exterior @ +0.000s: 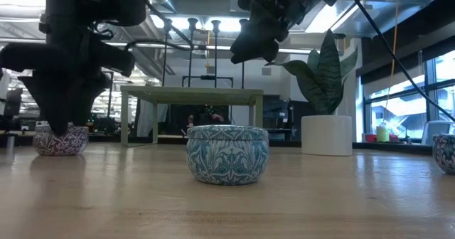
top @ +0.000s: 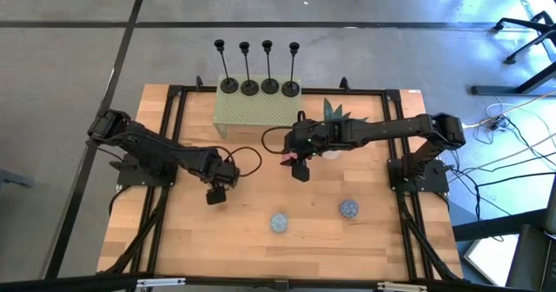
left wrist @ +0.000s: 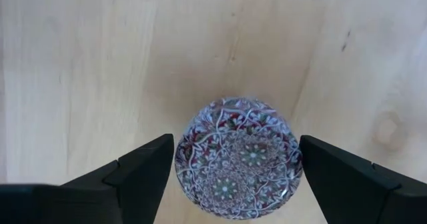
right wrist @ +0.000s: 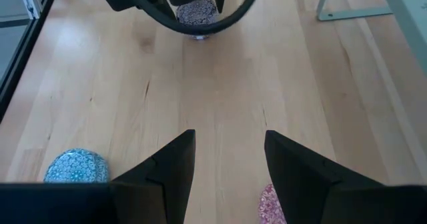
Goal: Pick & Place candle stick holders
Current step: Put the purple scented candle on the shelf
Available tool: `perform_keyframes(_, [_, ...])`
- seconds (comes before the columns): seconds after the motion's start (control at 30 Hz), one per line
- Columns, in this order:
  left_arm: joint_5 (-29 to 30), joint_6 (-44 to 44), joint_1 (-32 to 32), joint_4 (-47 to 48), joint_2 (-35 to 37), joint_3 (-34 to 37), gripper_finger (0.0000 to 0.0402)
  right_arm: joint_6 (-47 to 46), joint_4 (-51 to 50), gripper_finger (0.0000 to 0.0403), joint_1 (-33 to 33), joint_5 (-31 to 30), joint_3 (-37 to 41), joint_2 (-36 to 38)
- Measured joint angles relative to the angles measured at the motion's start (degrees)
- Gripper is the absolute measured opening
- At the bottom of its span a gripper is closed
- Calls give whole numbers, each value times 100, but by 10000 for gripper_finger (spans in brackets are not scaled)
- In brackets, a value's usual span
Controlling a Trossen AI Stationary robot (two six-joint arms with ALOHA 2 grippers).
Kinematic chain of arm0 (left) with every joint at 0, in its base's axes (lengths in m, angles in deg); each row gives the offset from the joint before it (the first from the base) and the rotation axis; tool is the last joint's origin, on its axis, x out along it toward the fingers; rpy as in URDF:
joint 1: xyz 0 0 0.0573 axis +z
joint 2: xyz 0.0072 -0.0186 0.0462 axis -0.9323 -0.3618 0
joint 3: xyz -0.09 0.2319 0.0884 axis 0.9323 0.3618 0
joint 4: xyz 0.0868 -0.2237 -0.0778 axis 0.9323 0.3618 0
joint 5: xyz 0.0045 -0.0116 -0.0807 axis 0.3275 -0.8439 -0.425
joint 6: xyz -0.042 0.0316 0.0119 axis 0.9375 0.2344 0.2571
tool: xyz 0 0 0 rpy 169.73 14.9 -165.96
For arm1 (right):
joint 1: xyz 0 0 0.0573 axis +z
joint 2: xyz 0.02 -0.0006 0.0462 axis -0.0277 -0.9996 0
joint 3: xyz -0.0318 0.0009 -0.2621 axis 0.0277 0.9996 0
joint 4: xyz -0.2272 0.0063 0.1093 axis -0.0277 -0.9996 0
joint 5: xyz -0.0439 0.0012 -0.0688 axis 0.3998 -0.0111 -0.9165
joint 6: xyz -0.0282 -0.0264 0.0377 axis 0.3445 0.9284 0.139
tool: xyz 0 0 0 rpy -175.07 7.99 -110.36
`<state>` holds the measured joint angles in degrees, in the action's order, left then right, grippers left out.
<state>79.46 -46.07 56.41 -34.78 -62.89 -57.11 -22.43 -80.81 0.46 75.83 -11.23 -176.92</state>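
Wooden table, frame centre | left gripper open astride patterned tin, poised to grasp | right gripper open, empty | candle stick holders untouched on shelf, top centre

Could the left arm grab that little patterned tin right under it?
Probably yes. The left gripper hangs open straight above the tin, a finger on each side of it.

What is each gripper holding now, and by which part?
Nothing. The left gripper is open around a patterned tin; the right gripper is empty.
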Motion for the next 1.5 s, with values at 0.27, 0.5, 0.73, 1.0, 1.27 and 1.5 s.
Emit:
perform_keyframes(0.27, [-102, -45, 24, -92, 0, 190, 320, 0, -2, 183, 0, -2, 0, 0])
perform_keyframes(0.5, [-230, -332, 24, -100, 2, 189, 297, 0, -2, 183, 0, -4, 0, 0])
perform_keyframes(0.73, [-454, -251, 22, -91, 0, 64, 287, 0, -22, 183, 0, -7, 0, 0])
perform_keyframes(1.0, [-312, -238, 104, 354, 0, -835, 300, -4, -625, 183, 0, -17, 0, 229])
perform_keyframes(1.27, [992, -418, 481, 1665, 0, -2198, 299, -332, -1043, 183, 0, -18, 0, 439])
perform_keyframes(1.5, [1998, -946, 1201, 2060, 2, -3154, 299, -345, -1058, 183, 0, -16, 0, 439])
